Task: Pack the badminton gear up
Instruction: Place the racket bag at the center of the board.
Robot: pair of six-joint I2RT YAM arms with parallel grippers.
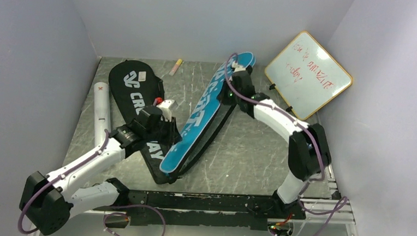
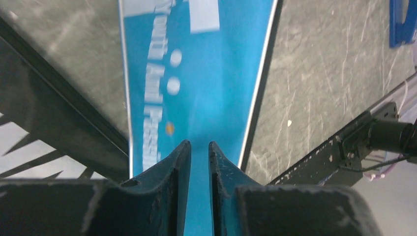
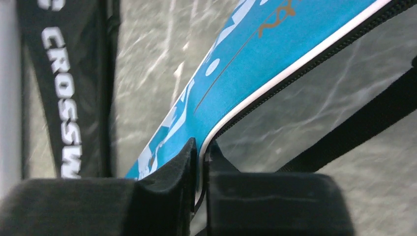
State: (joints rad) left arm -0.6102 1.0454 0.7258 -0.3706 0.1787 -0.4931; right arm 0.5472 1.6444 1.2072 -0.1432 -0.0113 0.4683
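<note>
The blue "SPORT" racket cover [image 1: 201, 117] lies diagonally across the middle of the table, and its narrow end rests over the black "CROSSWAY" cover [image 1: 134, 83]. My left gripper [image 1: 173, 133] is at the blue cover's lower part. In the left wrist view its jaws [image 2: 199, 143] are closed to a narrow slit with nothing between them, and the blue cover [image 2: 216, 73] shows beyond. My right gripper [image 1: 231, 82] is at the wide far end. In the right wrist view it [image 3: 201, 142] is shut on the white-piped zipper edge of the blue cover [image 3: 275, 44]. A white cardboard tube [image 1: 102, 103] lies along the left side.
A wood-framed whiteboard [image 1: 309, 75] with red writing leans at the back right. A small pink-yellow marker [image 1: 175, 67] lies near the back wall. Grey walls close in the left, back and right. A black rail [image 1: 212, 203] runs along the near edge.
</note>
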